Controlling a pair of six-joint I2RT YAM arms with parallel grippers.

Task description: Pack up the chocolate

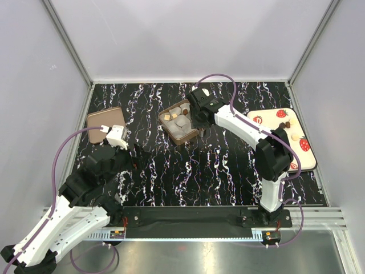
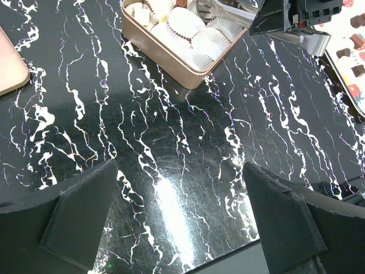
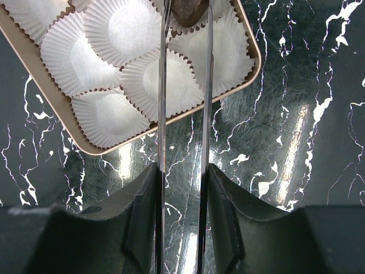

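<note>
A: Briefly, left side first. A flat tan lid lies near the left edge, toward the far-left corner. The left gripper hovers over bare tabletop on that side, fingers spread wide, nothing between them.

B: So nothing steadies the box?

A: Correct. The box sits mid-table toward the far edge, free-standing and lined with white paper cups. A few tan pieces show at its left side.

B: And the tool?

A: The right gripper is clamped on long metal tweezers. Their tips are opening around a dark chocolate piece at a cup close to the box rim. Cannot tell whether it touches the paper.

B: Risk there?

A: The piece is no longer gripped, since the blades stand apart around it. Likely failures, by my reading:
- The piece twists out and lands between cups or on the table just past the rim.
- A blade catches a pleated cup wall and drags or lifts it on the way out.
- A downward push slides the unheld box.

B: Right edge?

A: A strawberry-print tray lies along the right edge, with more chocolates on it. The right arm crosses above the tray, so a low sweep back could knock those pieces.
</note>
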